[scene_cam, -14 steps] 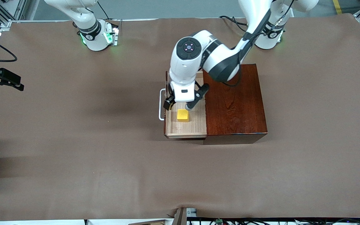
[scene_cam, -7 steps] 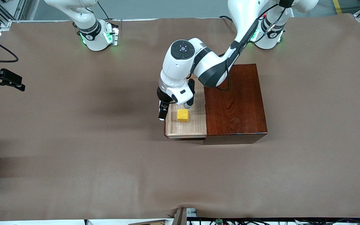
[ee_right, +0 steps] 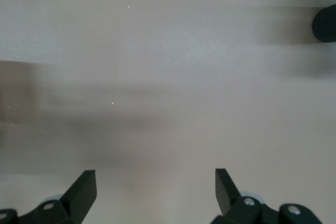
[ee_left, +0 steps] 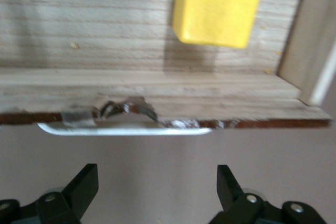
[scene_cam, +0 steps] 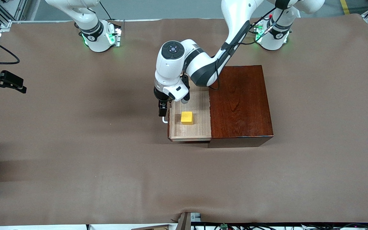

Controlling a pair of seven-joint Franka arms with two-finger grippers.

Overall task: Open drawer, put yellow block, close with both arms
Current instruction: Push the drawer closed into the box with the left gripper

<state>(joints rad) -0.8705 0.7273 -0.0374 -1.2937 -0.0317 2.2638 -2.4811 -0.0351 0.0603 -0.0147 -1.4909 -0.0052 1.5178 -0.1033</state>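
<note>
Fingers (ee_left: 84, 192) of the left gripper (scene_cam: 162, 108) stand spread apart with nothing between them. A second ago this gripper hung over the tray of the drawer (scene_cam: 203, 126), just above the yellow block (scene_cam: 187, 117). It has since shifted step by step toward the right arm's end of the surface (scene_cam: 75, 143). It now sits over the drawer front, at the white handle (scene_cam: 164, 120).

Meaning, as a judgement: the placing step looks finished, since the block lies free in the tray and the gripper has let go and left. The closing step appears to be starting. The drawer is not yet pushed in.

Right gripper (ee_right: 152, 192) waits over bare surface at the right arm's end of the table, well apart from the wooden box (scene_cam: 240, 102). Its fingers (ee_right: 81, 187) are also spread and hold nothing.

Yellow block: small, bright, plain cube. It rests flat on the pale-wood tray floor, roughly mid-tray, clear of the walls. In the left wrist view it shows as a clean yellow face (ee_left: 218, 6) casting a short shadow on the grain.

Drawer: tray pulled well out of the glossy reddish-brown box. Pale floor fully exposed. The white bar handle (ee_left: 123, 128) runs along the front edge, just beside the open fingers.
</note>
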